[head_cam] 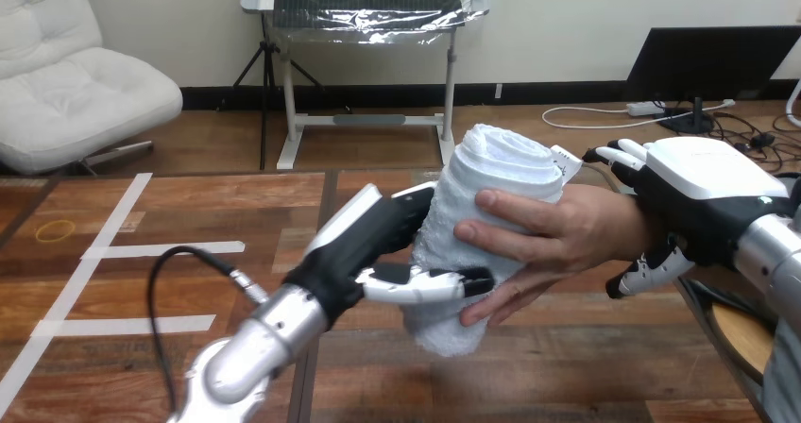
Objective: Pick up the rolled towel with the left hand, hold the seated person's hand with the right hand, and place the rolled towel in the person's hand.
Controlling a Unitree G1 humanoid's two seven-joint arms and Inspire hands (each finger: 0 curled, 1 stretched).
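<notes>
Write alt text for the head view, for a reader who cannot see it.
A white rolled towel, tilted above the wooden table, is gripped from the left by the robot's left hand and from the right by the person's hand. The robot's right hand is open beside the person's wrist.

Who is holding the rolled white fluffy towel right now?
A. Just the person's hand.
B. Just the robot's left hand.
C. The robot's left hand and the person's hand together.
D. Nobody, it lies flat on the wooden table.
C: the robot's left hand has its fingers curled round the rolled white fluffy towel, and the person's hand grips it too.
</notes>
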